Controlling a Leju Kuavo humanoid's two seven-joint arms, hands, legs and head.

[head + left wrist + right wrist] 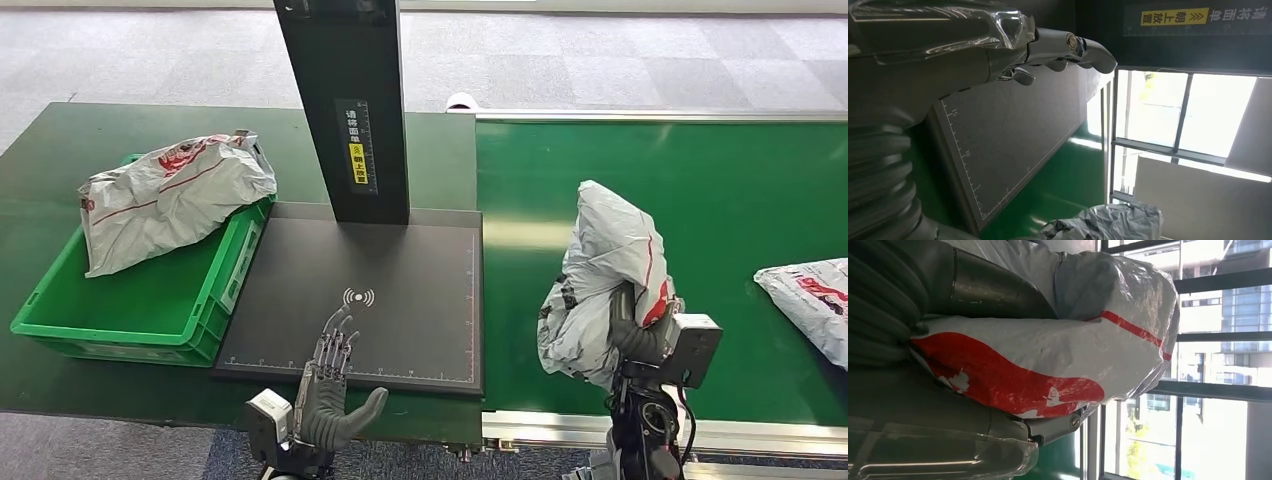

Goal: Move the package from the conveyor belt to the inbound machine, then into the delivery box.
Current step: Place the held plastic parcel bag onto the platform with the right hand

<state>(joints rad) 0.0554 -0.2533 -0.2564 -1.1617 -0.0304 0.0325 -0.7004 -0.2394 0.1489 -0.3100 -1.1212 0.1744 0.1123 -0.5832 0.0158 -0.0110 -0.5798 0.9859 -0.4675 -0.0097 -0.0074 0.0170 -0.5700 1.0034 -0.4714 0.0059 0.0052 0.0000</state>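
Note:
A crumpled white plastic package (pixel 605 275) with red markings stands lifted over the green conveyor belt (pixel 740 200), gripped by my right hand (pixel 632 330). The right wrist view shows the same package (pixel 1058 365) pressed between the thumb and fingers (pixel 1053 425). My left hand (pixel 335 385) is open, fingers spread, over the near edge of the dark inbound machine plate (pixel 400 290). In the left wrist view its fingers (pixel 1068 47) hover above the ruled plate (pixel 1008 135). The green delivery box (pixel 150 300) at left holds another white package (pixel 170 195).
The machine's black post (pixel 350 100) rises behind the plate. Another white package (pixel 810 300) lies on the belt at the right edge. A metal rail (pixel 760 435) borders the belt's near side. The dark green table (pixel 60 140) surrounds the box.

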